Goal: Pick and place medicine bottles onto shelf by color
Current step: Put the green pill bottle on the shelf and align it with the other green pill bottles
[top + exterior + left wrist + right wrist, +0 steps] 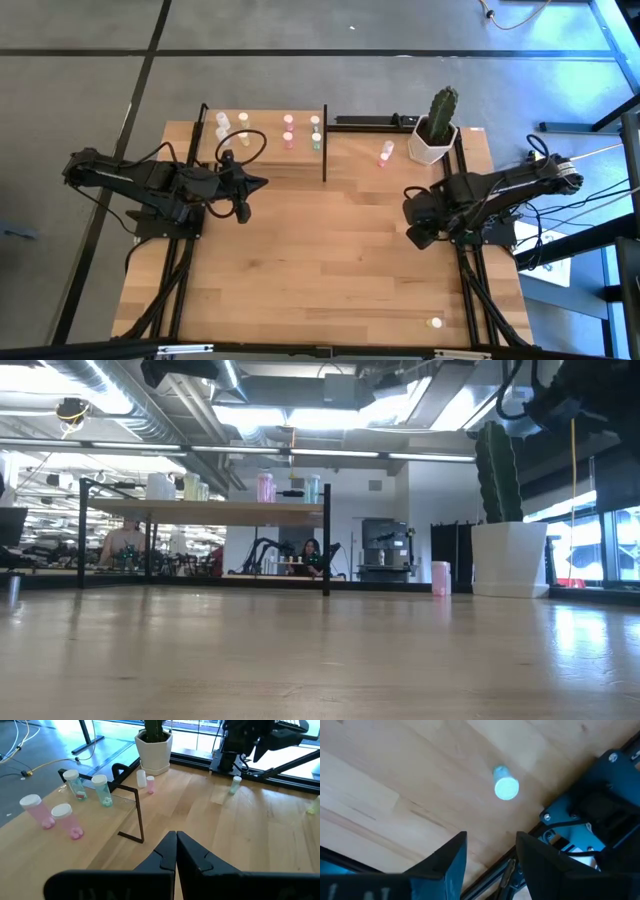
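The shelf [290,165] stands at the table's far left and carries several medicine bottles: white and pale yellow ones [222,125] on its left, two pink ones [67,820] and two pale green ones [102,790] on its right. My left gripper [176,845] hovers shut just in front of the shelf. My right gripper [490,852] points down, open, at the table's right edge. A pale green bottle [506,785] stands upright on the table below it, beyond the fingertips and apart from them. It also shows in the left wrist view [235,784].
A white pot with a cactus [435,135] stands at the far right, with a white bottle [141,779] and a pink bottle [150,784] on the table beside it. One more bottle [435,322] stands near the front edge. The right arm's black base [600,815] is close to the green bottle.
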Available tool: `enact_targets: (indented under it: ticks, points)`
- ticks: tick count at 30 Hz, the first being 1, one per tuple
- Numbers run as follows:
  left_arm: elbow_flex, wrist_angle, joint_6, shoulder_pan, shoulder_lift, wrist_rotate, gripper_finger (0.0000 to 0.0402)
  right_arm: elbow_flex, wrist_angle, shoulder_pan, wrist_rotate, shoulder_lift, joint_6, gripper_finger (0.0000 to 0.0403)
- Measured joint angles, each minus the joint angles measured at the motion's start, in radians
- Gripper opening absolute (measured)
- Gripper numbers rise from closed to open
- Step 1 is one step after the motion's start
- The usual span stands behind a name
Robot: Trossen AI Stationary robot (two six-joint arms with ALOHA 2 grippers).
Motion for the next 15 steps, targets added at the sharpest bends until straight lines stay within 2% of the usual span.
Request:
enact_targets:
  ticks: [5, 11, 15]
  points:
    - [0.000, 0.000, -0.003, 0.000, 0.000, -0.001, 0.0000, -0.040, 0.010, 0.000, -0.020, 0.000, -0.005, 0.0172]
    - [0.000, 0.000, -0.003, 0.000, 0.000, -0.001, 0.0000, -0.084, 0.044, -0.003, -0.097, 0.000, -0.125, 0.0176]
    - [0.000, 0.000, -0.003, 0.000, 0.000, -0.002, 0.0000, -0.096, 0.053, -0.004, -0.084, 0.000, -0.135, 0.0192]
